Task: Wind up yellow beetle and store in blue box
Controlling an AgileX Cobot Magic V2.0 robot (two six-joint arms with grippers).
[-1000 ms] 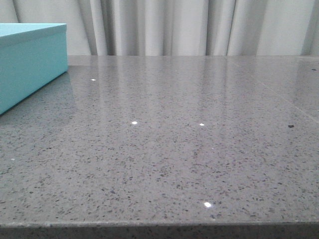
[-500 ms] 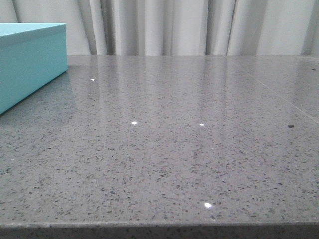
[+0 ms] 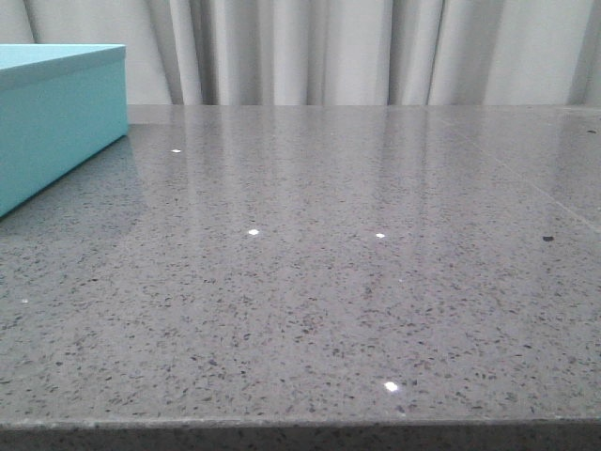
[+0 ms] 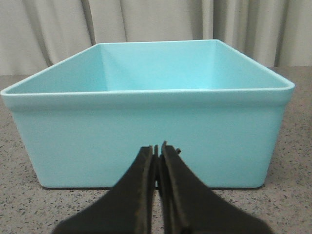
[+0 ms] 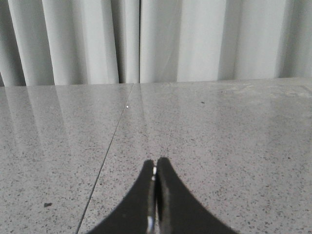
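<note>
The blue box (image 3: 56, 122) stands at the far left of the grey speckled table in the front view. In the left wrist view the blue box (image 4: 146, 122) is open-topped and no toy shows inside. My left gripper (image 4: 158, 146) is shut and empty, low in front of the box's near wall. My right gripper (image 5: 156, 163) is shut and empty, low over bare table. The yellow beetle is out of view in every frame. Neither gripper shows in the front view.
The grey speckled table (image 3: 357, 282) has a front edge at the bottom of the front view. Pale curtains (image 3: 357, 47) hang behind the table. A thin seam (image 5: 109, 146) runs across the tabletop in the right wrist view.
</note>
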